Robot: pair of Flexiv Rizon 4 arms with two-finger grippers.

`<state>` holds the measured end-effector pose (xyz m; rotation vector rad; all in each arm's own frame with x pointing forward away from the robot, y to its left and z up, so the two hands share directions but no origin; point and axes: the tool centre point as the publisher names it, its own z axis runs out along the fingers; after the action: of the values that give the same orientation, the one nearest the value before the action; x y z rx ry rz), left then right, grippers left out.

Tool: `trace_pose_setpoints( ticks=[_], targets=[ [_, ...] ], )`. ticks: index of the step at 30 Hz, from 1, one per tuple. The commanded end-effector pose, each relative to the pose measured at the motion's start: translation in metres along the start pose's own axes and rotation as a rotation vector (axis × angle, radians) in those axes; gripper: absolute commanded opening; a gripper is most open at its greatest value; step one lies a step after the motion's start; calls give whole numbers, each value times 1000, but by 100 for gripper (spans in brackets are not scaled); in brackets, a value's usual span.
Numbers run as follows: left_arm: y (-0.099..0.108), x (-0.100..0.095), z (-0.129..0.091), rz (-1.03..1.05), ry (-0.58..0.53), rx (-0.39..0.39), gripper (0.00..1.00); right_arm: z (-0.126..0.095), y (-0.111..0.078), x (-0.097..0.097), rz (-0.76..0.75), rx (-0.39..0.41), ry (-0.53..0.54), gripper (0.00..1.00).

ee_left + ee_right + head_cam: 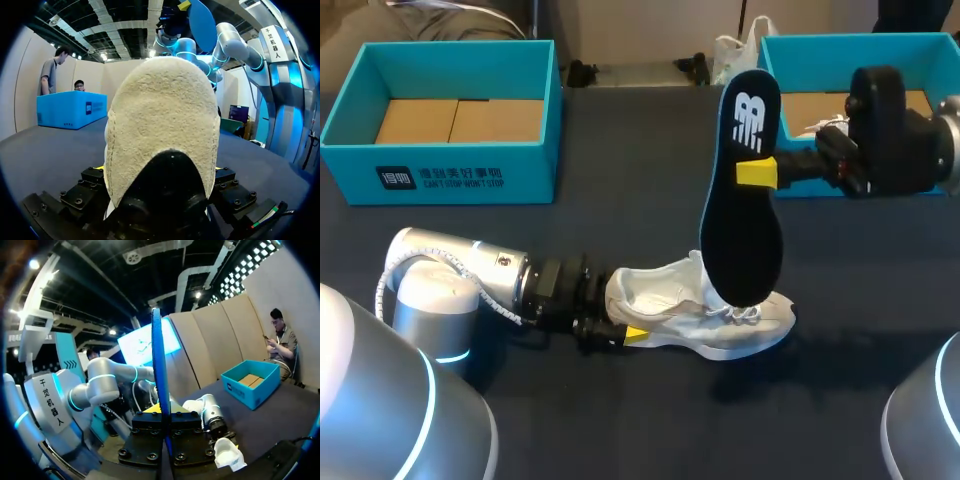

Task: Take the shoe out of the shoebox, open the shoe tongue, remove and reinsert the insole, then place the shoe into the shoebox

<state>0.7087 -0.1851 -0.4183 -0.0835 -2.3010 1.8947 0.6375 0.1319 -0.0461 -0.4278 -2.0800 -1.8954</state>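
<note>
A white shoe (720,318) stands on its sole on the dark table, toe to the right. My left gripper (623,320) is shut on its heel, which sits between the fingers in the left wrist view as a cream heel (162,125) inside that gripper (160,172). My right gripper (757,172) is shut on a dark insole (740,210) and holds it upright above the shoe, lower end well above the shoe's laces. In the right wrist view the insole (158,365) stands edge-on between that gripper's (162,412) fingers, with the shoe (227,452) below.
A teal shoebox (440,165) with a cardboard floor stands at the back left. A second teal box (800,45) stands at the back right, partly behind my right arm. The left arm's body (450,285) lies along the table at the front left.
</note>
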Motion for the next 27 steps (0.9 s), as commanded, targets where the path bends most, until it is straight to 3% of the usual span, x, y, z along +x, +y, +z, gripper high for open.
trace_pose_setpoints(
  ticks=[1, 10, 23, 24, 25, 26, 27],
  targets=[
    [-1, -1, 1, -1, 0, -2, 0, -10, -3, 11, 11, 0, -13, 0],
    [-1, -1, 1, -1, 0, -2, 0, -19, -4, 21, 50, 42, -14, 0],
    [-1, 0, -1, -6, 12, -1, 0, -19, -4, 21, 50, 42, -14, 0],
    [-1, 0, -3, -11, 20, -2, 14, -19, -4, 21, 50, 42, -14, 0],
    [-2, 1, -4, -10, 18, -2, 47, -19, -4, 21, 50, 42, -14, 0],
    [-2, 1, -4, -7, 20, -13, 96, -19, -4, 21, 50, 42, -14, 0],
    [-2, 2, -6, -6, 21, -14, 100, -19, -4, 21, 50, 42, -14, 0]
  ],
)
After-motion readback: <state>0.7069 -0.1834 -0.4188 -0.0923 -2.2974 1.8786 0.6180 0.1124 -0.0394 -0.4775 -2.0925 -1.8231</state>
